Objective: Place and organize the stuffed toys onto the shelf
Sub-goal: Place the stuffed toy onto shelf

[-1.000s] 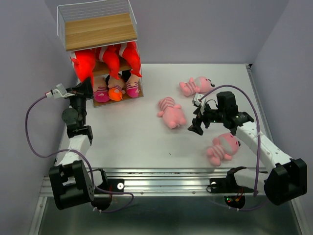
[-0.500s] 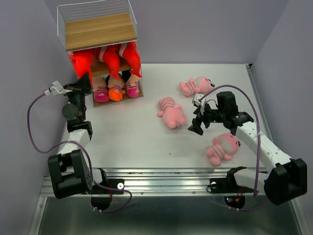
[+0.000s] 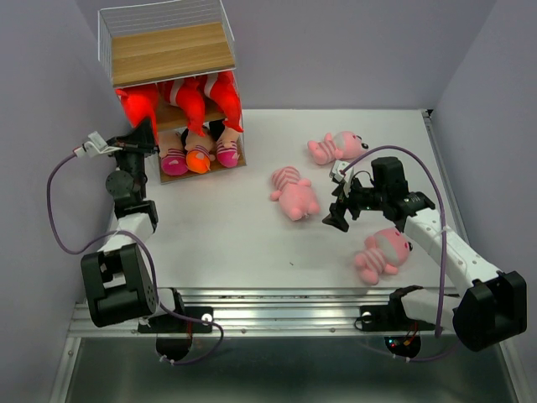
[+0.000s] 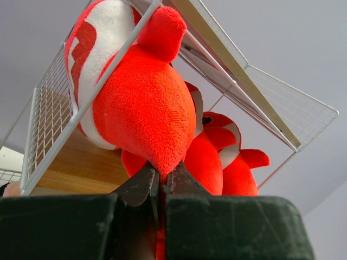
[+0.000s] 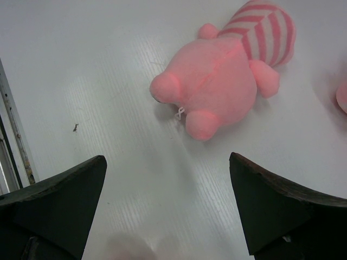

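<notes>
Okay, far left: the left gripper [image 3: 143, 138] is up against the left side of the shelf [image 3: 172, 52], level with the middle tier. In the wrist view its jaws are squeezed together on the lower tip of the leftmost red shark [image 4: 143, 108]. That shark bulges out past the white wire frame, directly above the gripper. A second red shark [image 3: 186, 96] and a third red shark [image 3: 222, 92] sit beside it on the same tier, all three packed side by side. In the bottom tier three dolls [image 3: 199, 158] are lined up in a row. The shelf stands at the far left corner of the table [image 3: 226, 243].

Moving right, three pink striped animals lie on the table, well apart from the shelf. The middle pink animal [image 3: 294, 193] lies near the table centre, with its striped end toward the far side. The right gripper [image 3: 336, 222] hovers just to its right with the jaws spread wide and nothing between them. The right wrist view shows that animal ahead of the open fingertips and not touching them. The far pink animal [image 3: 336, 147] lies beyond the right gripper, toward the back wall. The near pink animal [image 3: 382, 254] lies right of the gripper on the near side, just beside the right forearm.
</notes>
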Tool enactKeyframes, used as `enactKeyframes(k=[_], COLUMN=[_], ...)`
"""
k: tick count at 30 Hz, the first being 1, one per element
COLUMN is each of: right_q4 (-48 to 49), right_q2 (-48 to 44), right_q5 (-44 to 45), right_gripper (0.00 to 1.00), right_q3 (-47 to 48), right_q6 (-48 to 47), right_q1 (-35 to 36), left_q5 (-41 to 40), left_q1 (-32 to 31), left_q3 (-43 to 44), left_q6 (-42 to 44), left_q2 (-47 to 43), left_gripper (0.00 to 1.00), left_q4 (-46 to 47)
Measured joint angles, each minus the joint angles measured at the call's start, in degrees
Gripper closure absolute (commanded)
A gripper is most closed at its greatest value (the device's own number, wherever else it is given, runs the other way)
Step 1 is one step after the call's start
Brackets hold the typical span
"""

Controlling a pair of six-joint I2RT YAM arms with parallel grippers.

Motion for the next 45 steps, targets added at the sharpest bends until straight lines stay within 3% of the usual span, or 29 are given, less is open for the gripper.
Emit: enactKeyframes(k=[23, 45], right_q4=[-0.02, 0.00], right_q2=[0.46, 0.74], right_q5=[0.37, 0.63], right_gripper=[0.00, 0.00], right_q3=[-0.04, -0.04], right_q6=[-0.44, -0.66], right_q1=[0.00, 0.00], left_q5=[8.02, 16.26], left_q1=[-0.02, 0.46], left_q3=[9.79, 14.12], left_q6=[-0.59, -0.28], left_q2=[11.41, 15.26], left_gripper=[1.00, 1.00], left_q4=[1.44, 1.27])
